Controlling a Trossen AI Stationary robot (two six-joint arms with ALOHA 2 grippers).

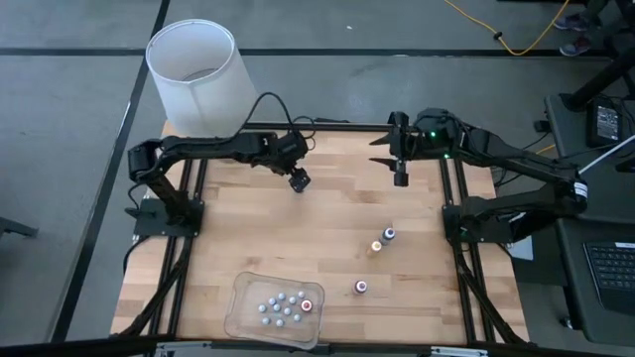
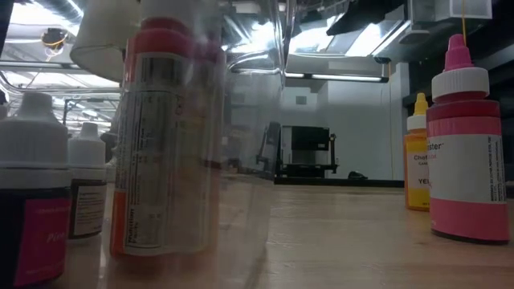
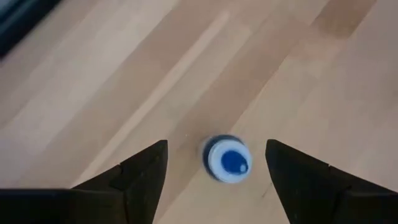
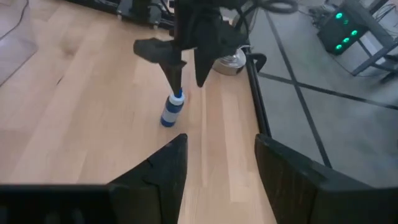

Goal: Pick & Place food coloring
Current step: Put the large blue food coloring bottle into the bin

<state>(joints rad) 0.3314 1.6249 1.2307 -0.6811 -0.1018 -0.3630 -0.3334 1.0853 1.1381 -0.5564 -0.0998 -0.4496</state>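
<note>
Food coloring is seen as a small blue bottle with a pale cap point(image 4: 171, 111), standing upright on the light wooden table point(image 1: 327, 248) ahead of the left gripper point(image 4: 185, 79), whose dark fingers are spread apart and, as far as can be judged, clear of it. Two more bottles point(image 1: 376, 246) stand nearer the right side. Others lie in a clear plastic tray point(image 1: 243, 315). The right gripper point(image 4: 217, 168) is held open, empty, near the table's far edge.

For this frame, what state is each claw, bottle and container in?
Left claw: open, clear of the blue bottle, not gripping.
Blue bottle: upright on the table, capped, free.
Right claw: open, empty.
Loose bottles: two more, standing on the table.
Clear tray: holds several bottles.
Lamp shade: upright.
</note>
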